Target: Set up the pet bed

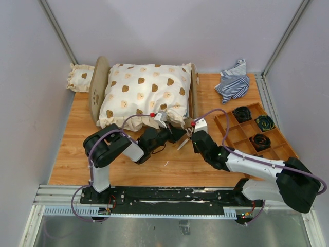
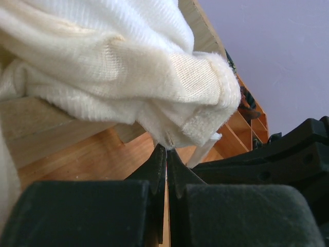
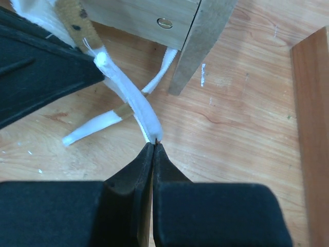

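Pinching the cushion corner w/ L gripper, jaws fully closed on a fold of cream fabric. R gripper likewise closed, nipping the end of a white tie strap just beside the bed leg. Pet bed sits back-left on table, cushion on top, near corner overhanging. Best approach, I reckon: hold strap taut w/o yanking, lead it round the leg; L steadies corner so cushion doesn't slide.
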You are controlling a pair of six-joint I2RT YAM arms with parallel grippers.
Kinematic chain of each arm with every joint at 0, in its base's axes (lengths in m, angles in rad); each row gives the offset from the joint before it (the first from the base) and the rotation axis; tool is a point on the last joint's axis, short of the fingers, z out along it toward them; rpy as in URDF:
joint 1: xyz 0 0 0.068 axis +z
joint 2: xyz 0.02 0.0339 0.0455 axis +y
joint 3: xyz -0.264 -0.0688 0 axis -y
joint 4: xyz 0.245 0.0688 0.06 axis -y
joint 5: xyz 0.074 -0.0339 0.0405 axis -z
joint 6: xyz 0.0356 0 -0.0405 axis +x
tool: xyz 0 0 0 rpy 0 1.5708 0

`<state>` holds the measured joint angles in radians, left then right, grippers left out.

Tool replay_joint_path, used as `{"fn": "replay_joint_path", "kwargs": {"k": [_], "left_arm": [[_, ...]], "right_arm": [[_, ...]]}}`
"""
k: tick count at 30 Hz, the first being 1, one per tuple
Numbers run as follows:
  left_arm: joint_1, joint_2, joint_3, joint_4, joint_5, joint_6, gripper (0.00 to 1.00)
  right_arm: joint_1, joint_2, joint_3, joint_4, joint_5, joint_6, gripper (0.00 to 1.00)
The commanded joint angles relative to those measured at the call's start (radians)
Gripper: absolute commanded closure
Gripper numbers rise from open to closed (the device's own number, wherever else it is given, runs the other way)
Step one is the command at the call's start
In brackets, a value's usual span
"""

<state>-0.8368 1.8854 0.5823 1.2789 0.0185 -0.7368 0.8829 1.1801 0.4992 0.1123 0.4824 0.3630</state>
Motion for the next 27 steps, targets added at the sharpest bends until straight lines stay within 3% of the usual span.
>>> {"fn": "replay_joint_path", "kwargs": {"k": [1, 9, 16, 27], "left_arm": [[-0.010, -0.036, -0.037, 0.046, -0.016, 0.011, 1.00], [-0.010, -0.071, -0.081, 0.067, -0.001, -0.004, 1.00], [-0.010, -0.092, -0.099, 0.063, -0.002, 0.008, 1.00], [-0.009, -0.128, -0.119, 0.046, 0.005, 0.021, 1.00]], "right_arm": [[-0.006, 0.032, 0.076, -0.075, 0.035, -0.151, 1.00], [-0.007, 0.184, 0.213, -0.153, 0.115, -0.325, 1.00], [-0.003, 0.220, 0.213, -0.161, 0.138, -0.445, 1.00], [-0.005, 0.272, 0.172, 0.045, 0.008, -0.947, 1.00]]}}
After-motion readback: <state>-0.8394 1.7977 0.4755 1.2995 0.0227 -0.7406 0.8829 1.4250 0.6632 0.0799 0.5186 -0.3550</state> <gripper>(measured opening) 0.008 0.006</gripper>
